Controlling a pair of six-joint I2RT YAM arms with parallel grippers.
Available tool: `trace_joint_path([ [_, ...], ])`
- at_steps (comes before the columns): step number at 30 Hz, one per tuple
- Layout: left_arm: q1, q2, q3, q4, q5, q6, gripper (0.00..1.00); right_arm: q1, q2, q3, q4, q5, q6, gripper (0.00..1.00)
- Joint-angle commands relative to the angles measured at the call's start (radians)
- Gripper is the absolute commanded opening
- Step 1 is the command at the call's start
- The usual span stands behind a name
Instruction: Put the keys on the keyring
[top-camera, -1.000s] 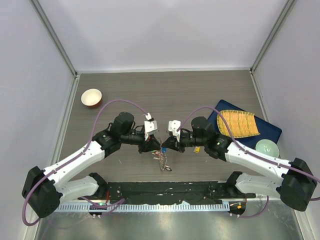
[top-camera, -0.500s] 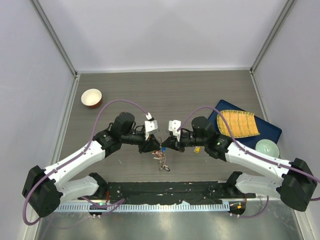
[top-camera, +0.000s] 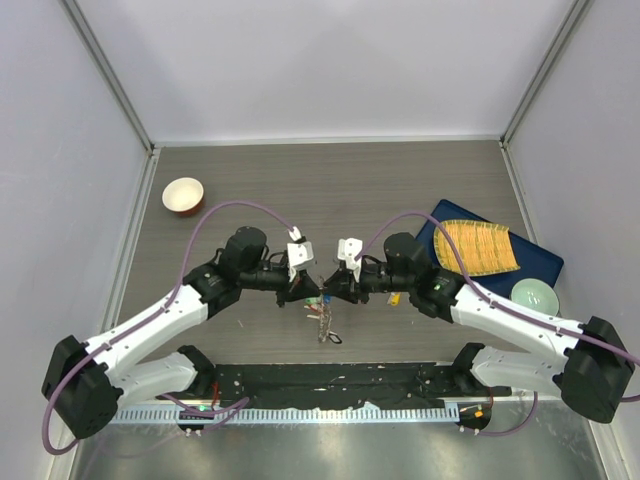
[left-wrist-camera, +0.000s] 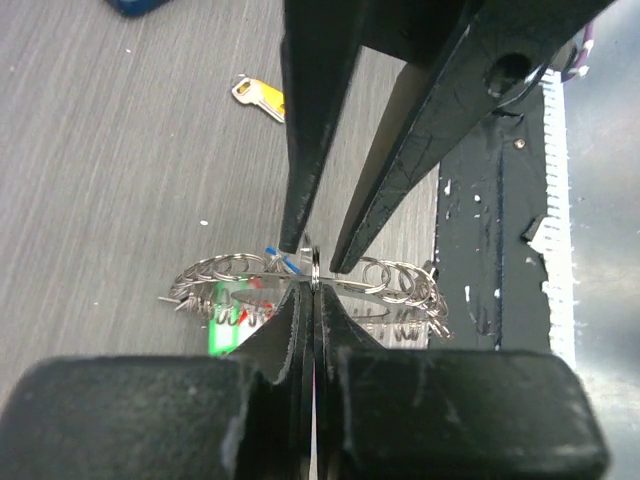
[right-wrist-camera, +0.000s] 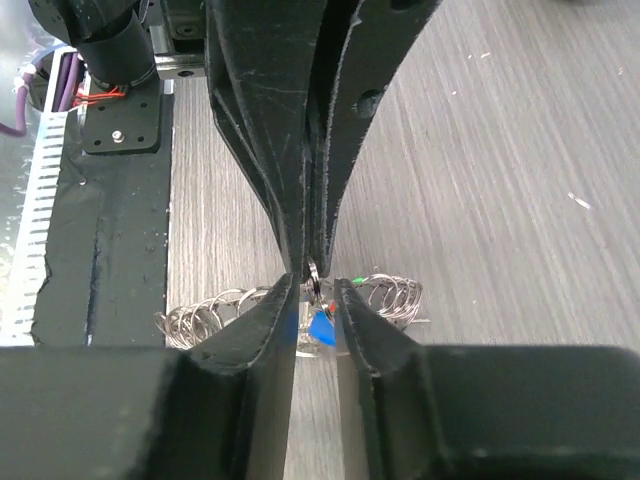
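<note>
Around: red-and-white bowl (top-camera: 183, 195) far L on the table (top-camera: 380, 190); blue tray (top-camera: 543, 266) w/ yellow mat (top-camera: 478, 247) and a pale green bowl (top-camera: 535, 297) at R, all well apart from the work. A yellow-tagged key (left-wrist-camera: 262, 97) lies alone near the R arm. We see the tips crowding each other. The left gripper (top-camera: 309, 291) is pressed together, pinching a small loop (left-wrist-camera: 314, 263). The right gripper (top-camera: 333, 290) is slightly spread, one finger either side of that loop. The keyring (left-wrist-camera: 395, 285), w/ tagged keys (right-wrist-camera: 320, 328), sits just under the tips; we can't tell if it touches the table. Vs 1 s ago: hardly any change, tips already met, bunch approx same spot.
</note>
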Motion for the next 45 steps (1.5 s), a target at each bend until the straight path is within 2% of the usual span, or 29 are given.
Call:
trace_joint_path([
  [1,-0.005,-0.075,0.010,0.014,-0.031,0.100,0.00,0.009,-0.066,0.048,0.090,0.079,0.077,0.41],
  [4,-0.004,-0.128,0.011,-0.035,-0.047,0.187,0.00,0.007,-0.105,0.041,0.087,0.214,0.123,0.49],
  [9,-0.005,-0.210,-0.067,0.038,-0.059,0.241,0.00,0.007,-0.142,0.008,0.104,0.328,0.166,0.50],
  [18,-0.005,-0.207,-0.096,0.094,-0.059,0.261,0.00,0.007,-0.096,0.002,0.108,0.092,0.131,0.49],
  [21,-0.005,-0.208,-0.110,0.126,-0.065,0.243,0.00,0.012,-0.067,-0.004,0.093,0.074,0.110,0.53],
  [28,-0.005,-0.211,-0.127,0.160,-0.048,0.234,0.00,0.027,-0.011,-0.009,0.099,0.087,0.099,0.57],
  [42,-0.005,-0.231,-0.135,0.138,0.001,0.278,0.00,0.025,0.024,-0.033,0.127,0.193,0.068,0.56],
  [45,-0.007,-0.233,-0.136,0.137,0.013,0.289,0.00,0.025,0.030,-0.029,0.128,0.178,0.070,0.55],
])
